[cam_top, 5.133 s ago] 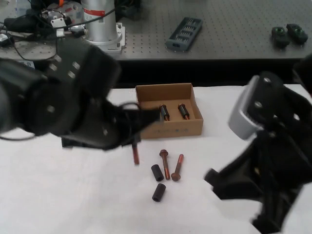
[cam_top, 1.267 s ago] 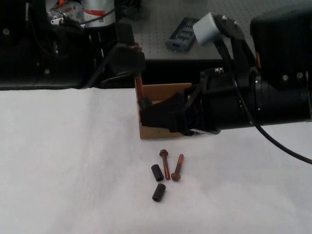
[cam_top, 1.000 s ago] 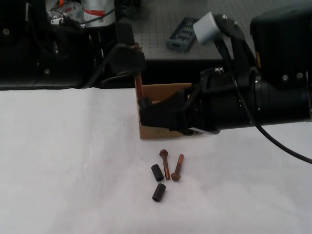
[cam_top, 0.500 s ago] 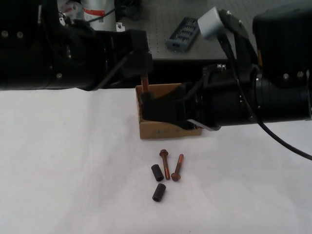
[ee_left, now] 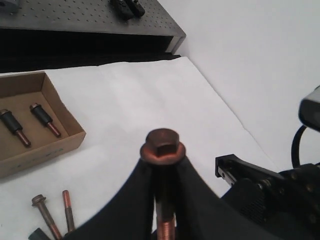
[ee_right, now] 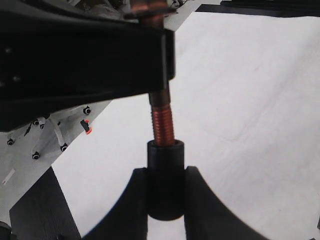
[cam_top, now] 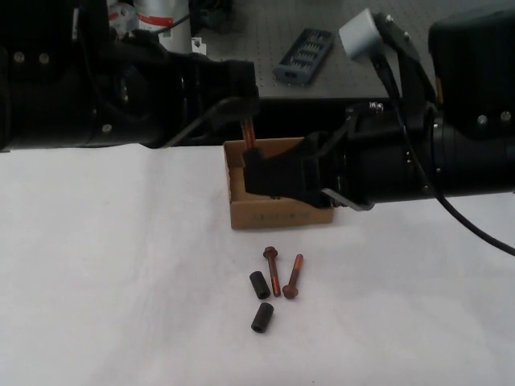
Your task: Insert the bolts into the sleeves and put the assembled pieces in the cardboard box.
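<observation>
Bolt [ee_left: 165,147] clamped in left gripper [ee_left: 165,171], threaded tip at mouth of sleeve [ee_right: 165,182] pinched by right gripper [ee_right: 165,172], depth inside hard to judge; cardboard box [cam_top: 273,215] half hidden behind arms

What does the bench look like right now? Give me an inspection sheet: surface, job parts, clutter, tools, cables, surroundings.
Surface: white cloth covers the bench.
Job's things: cardboard box holds two assembled pieces; two loose bolts and two loose sleeves lie in front of it.
Clutter: nothing seen.
Tools: left tool shut on a bolt; right tool shut on a sleeve; the bolt's threaded end is at the sleeve's mouth.
Cables: black cable runs from the right arm.
Surroundings: perforated metal table behind, with a grey rack on it.
</observation>
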Motion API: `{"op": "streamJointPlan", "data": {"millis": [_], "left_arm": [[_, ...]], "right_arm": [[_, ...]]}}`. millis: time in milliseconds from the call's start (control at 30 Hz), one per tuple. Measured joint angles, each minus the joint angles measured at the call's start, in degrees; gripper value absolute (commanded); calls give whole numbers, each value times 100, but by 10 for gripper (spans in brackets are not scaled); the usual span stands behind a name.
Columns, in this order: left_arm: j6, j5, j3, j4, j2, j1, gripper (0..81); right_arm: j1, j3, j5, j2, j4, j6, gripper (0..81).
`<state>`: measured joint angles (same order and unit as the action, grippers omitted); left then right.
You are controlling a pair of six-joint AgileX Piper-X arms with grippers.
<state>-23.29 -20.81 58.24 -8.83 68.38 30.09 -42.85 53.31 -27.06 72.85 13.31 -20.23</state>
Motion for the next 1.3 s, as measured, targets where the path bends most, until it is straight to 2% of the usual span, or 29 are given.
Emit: {"op": "streamJointPlan", "data": {"millis": [1300], "left_arm": [[38,436,76,-272,-35,69,6]], "right_arm": [[26,0,-98,0,-117,235,25]]}}
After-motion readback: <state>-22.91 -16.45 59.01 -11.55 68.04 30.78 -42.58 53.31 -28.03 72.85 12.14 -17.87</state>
